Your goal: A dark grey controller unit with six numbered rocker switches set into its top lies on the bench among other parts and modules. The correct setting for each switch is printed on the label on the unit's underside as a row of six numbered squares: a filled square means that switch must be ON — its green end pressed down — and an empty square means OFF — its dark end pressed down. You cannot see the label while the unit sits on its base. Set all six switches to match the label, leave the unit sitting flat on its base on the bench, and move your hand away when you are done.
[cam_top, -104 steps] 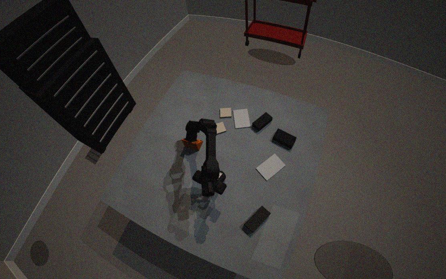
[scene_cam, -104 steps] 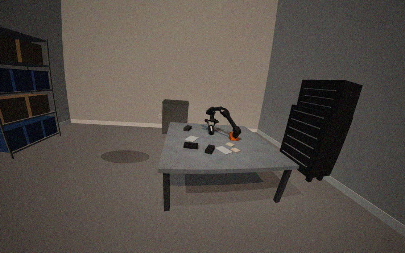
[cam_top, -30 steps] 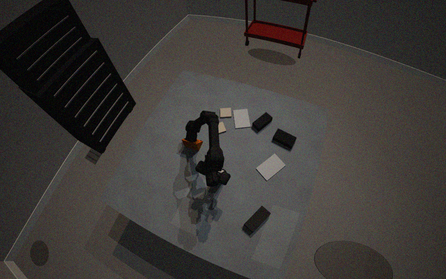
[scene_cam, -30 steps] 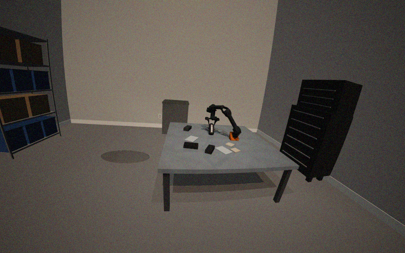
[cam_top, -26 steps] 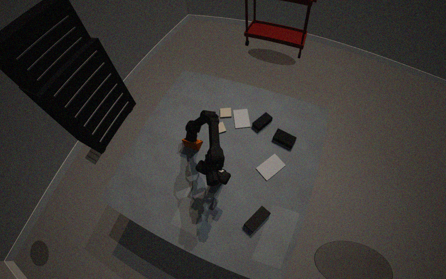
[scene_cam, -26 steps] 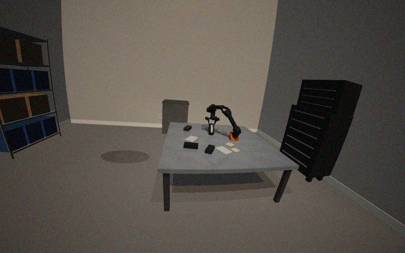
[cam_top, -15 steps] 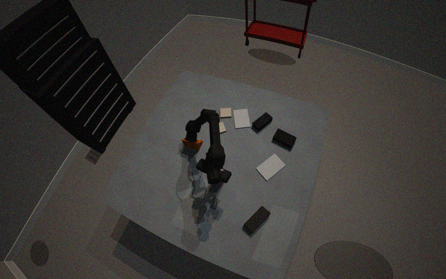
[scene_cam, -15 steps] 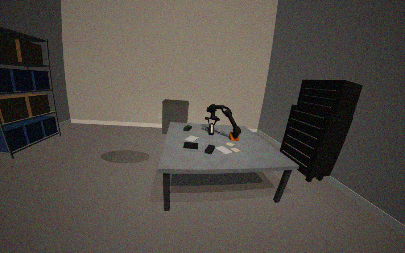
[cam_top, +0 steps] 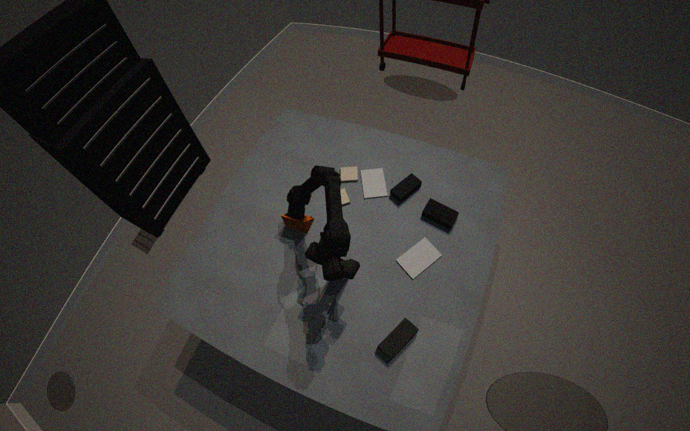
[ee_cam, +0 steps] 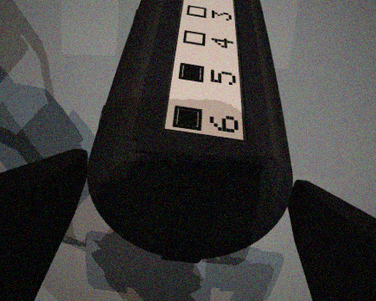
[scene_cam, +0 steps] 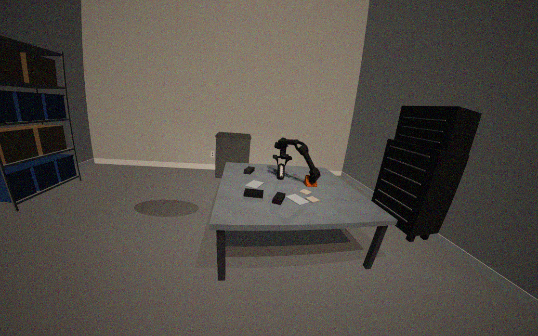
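The dark controller unit [ee_cam: 125, 130] [scene_cam: 280, 176] is tipped on end, with its pale label [ee_cam: 205, 92] facing the wrist camera and the exterior view. In the wrist view, squares 3 and 4 are empty; squares 5 and 6 are filled. Numbers 1 and 2 are outside that view. My gripper [ee_cam: 191, 178] [scene_cam: 281, 164] is shut on the unit, one finger against each side. The switches are hidden. I cannot tell whether the unit's lower end touches the bench [scene_cam: 317, 214] [cam_top: 229, 257].
Dark blocks [cam_top: 405, 188] [cam_top: 440, 215] [cam_top: 396, 341] lie on the bench. White flat panels [cam_top: 374, 183] [cam_top: 419, 257] and small beige pieces [cam_top: 348, 173] [cam_top: 344, 197] lie there too. The arm's orange base [cam_top: 298, 223] [scene_cam: 310, 182] stands beside them.
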